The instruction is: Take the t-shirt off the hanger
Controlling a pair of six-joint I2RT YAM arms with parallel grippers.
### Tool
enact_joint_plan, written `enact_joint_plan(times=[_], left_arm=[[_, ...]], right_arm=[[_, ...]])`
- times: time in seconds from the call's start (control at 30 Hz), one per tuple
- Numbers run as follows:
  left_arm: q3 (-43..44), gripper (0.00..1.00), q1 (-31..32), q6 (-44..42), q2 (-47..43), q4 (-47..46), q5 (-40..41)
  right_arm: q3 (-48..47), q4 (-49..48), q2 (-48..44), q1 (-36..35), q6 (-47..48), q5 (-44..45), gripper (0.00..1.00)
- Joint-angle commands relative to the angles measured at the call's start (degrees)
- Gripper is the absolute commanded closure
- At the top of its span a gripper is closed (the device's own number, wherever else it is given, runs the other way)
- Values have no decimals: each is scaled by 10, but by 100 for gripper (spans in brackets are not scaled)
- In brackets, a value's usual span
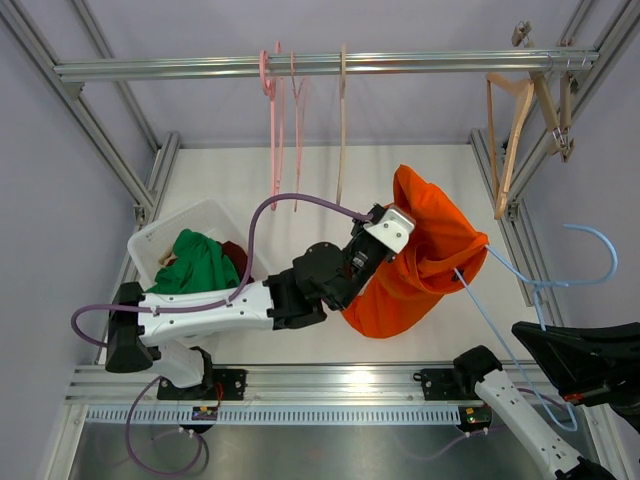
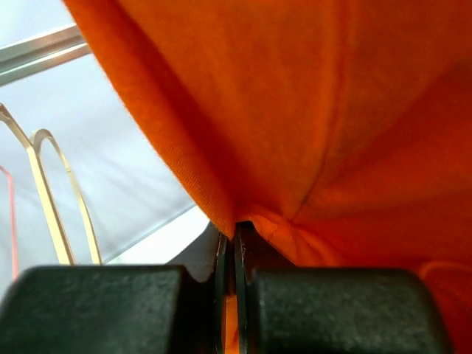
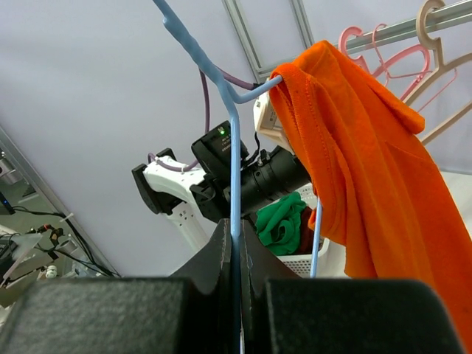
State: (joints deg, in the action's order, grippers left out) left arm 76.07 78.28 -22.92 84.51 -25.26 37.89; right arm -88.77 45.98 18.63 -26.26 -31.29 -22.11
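- Clamping the hanger [image 3: 234, 147] wire in the right gripper [image 3: 237, 243], jaws closed on it, nearest the bases.
- Pinching a t-shirt [image 1: 420, 260] fold in the left gripper [image 2: 234, 243], jaws closed on cloth.
- Hangs bunched on the hanger's far end, right of centre; not yet off.
- Further: bin [image 1: 190, 215] at left, spare hangers [image 1: 275, 120] on the rail [image 1: 400, 63]; likely clear of the pull.

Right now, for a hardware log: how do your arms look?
The left arm and right arm have white links and black joints. A purple cable runs along the left. The left end effector and right end effector are black, grainy.
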Motion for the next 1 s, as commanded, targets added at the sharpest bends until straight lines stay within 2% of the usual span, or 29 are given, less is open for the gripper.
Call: enact_joint_plan(times=[0.0, 0.17, 0.27, 0.4, 0.53, 0.67, 0.8, 0.87, 0.97], left_arm=[[38, 100, -1, 6, -17, -44, -16], [69, 100, 14, 29, -41, 16, -40], [129, 100, 10, 38, -36, 82, -68], [230, 100, -1, 54, -9, 160, -106], [393, 100, -3, 72, 17, 248, -135], [506, 100, -3, 91, 25, 343, -164], [548, 100, -3, 118, -14, 376, -181], [558, 100, -2, 106, -43, 391, -164], [558, 100, -4, 41, -79, 399, -78]], right_arm=[[-23, -5, -7, -4, 8, 1, 100], [-43, 96, -4, -4, 30, 78, 100], [-55, 146, -13, -3, 15, 80, 100], [-95, 215, -25, -3, 15, 101, 100], [-141, 298, -18, -3, 26, 147, 100], [-148, 334, -16, -3, 35, 209, 100], [-124, 336, -15, -3, 53, 261, 100], [-106, 315, -14, -3, 58, 262, 100], [-88, 289, -8, -4, 66, 255, 100]])
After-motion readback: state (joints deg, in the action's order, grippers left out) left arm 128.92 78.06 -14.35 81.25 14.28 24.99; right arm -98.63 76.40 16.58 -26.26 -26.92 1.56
